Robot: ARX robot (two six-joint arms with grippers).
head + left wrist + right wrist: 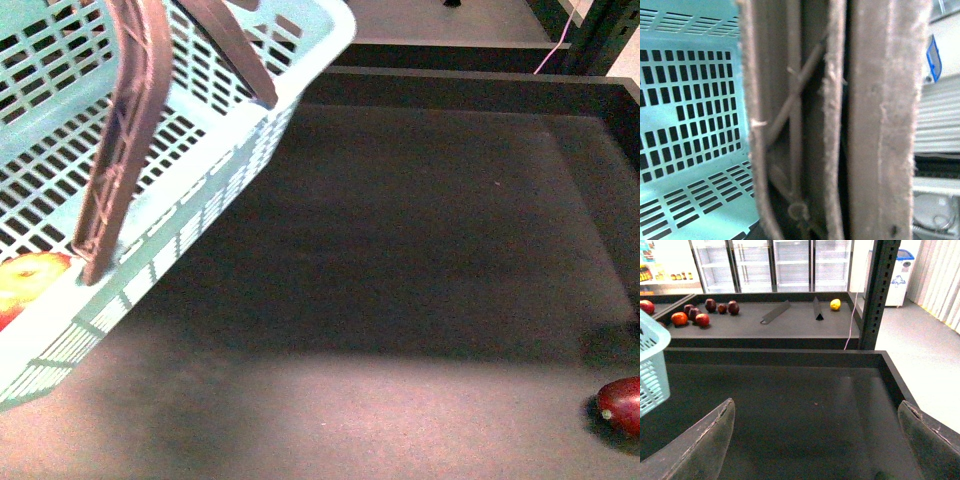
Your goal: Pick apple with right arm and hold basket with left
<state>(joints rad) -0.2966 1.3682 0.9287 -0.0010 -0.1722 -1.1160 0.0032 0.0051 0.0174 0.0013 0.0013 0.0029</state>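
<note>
Lying in the low corner of the basket (215, 190), at the near left edge of the front view, the apple (28, 280) shows only in part, red and yellow against the slotted aqua wall. The basket is tilted, its far rim raised high and its two brown handles (125, 140) drawn up together.

From the left wrist those handles (790, 125) fill nearly the whole view, with the aqua wall (690, 100) beside them. The left claw is closed on them, holding the basket up.

The right claw (815, 450) stands wide open with nothing between its dark fingers (705, 440), over the black tabletop (400, 250) and well apart from the basket. A dark maroon fruit (620, 403) lies alone at the table's near right edge. Beyond the table, a further shelf carries a cluster of red fruit (690, 315) and one yellow fruit (835, 304), with glass-door fridges (790, 265) behind.
</note>
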